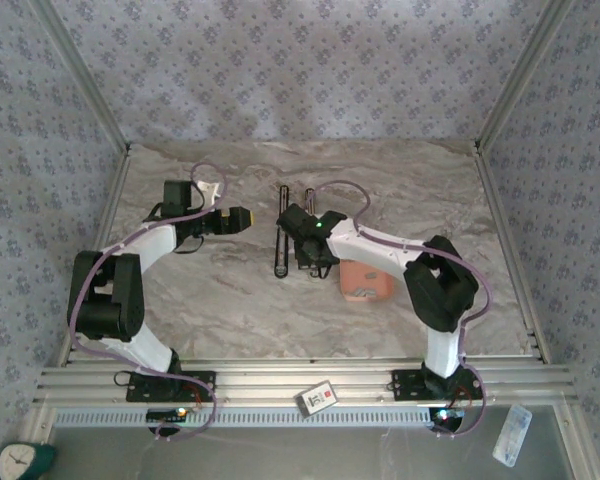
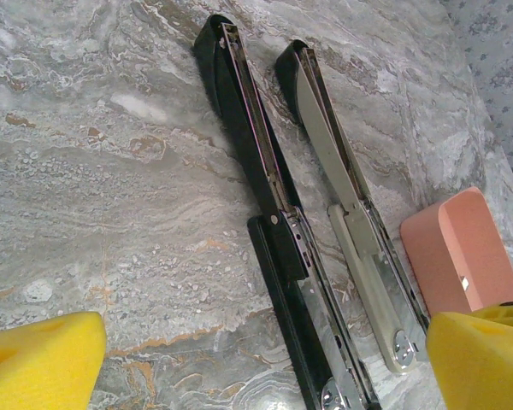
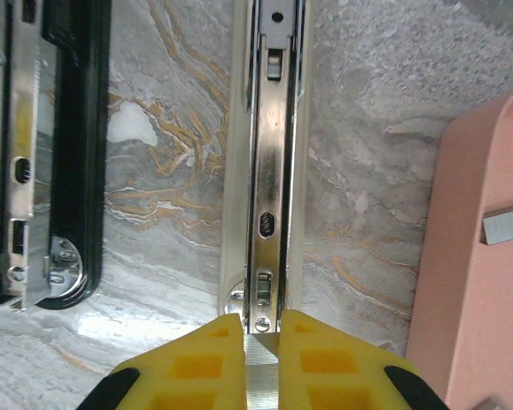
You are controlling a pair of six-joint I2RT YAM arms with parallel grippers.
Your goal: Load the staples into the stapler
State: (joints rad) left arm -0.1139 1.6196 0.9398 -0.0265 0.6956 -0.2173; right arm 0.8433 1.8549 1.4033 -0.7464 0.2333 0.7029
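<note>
From above, two long staplers, one black and one beige, lie swung open on the marble tabletop (image 1: pixel 180 300), side by side, with a pink box (image 1: pixel 366 283) just right of their near ends. The left gripper (image 1: pixel 242 216) hovers left of the staplers, apart from them. The right gripper (image 1: pixel 308 262) is down at the beige stapler's near end. In the left wrist view, the black and beige staplers run parallel. The left gripper's yellow fingers stand wide apart, holding nothing. In the right wrist view, the beige stapler's channel faces up, and the pink box right of it bears a short grey metal piece. The right gripper's pads are pinched tight on a staple strip (image 3: pixel 262 380) at the channel's near end; whether they touch I cannot tell.
</note>
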